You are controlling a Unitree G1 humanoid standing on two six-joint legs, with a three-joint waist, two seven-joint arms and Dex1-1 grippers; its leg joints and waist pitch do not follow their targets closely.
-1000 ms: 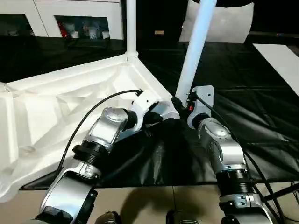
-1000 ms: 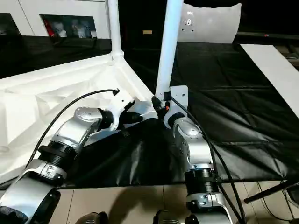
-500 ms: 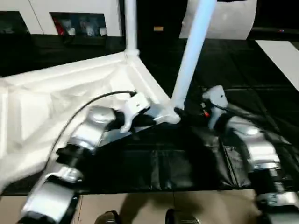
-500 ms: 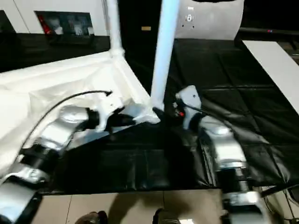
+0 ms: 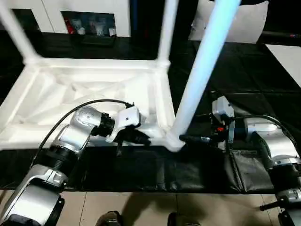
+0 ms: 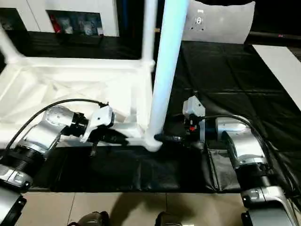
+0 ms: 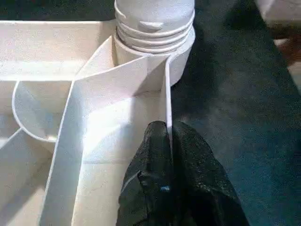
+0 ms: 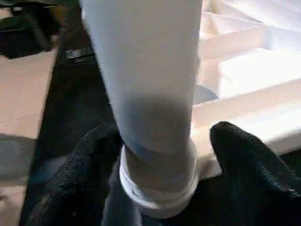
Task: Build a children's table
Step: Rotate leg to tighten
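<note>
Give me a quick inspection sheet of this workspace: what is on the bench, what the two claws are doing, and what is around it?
Surface: black sheet covering the workbench, wrinkled near the front edge.
Job's things: white table top lying upside down, ribs showing; three legs stand in its corners, the near leg in the corner socket by the grippers.
Clutter: nothing seen.
Grippers: left gripper shut on the table top's edge wall; right gripper has a finger on each side of the near leg's base, one finger off it.
Cables: black cable looping over the left forearm.
Surroundings: white cabinets behind, tiled floor in front.
</note>
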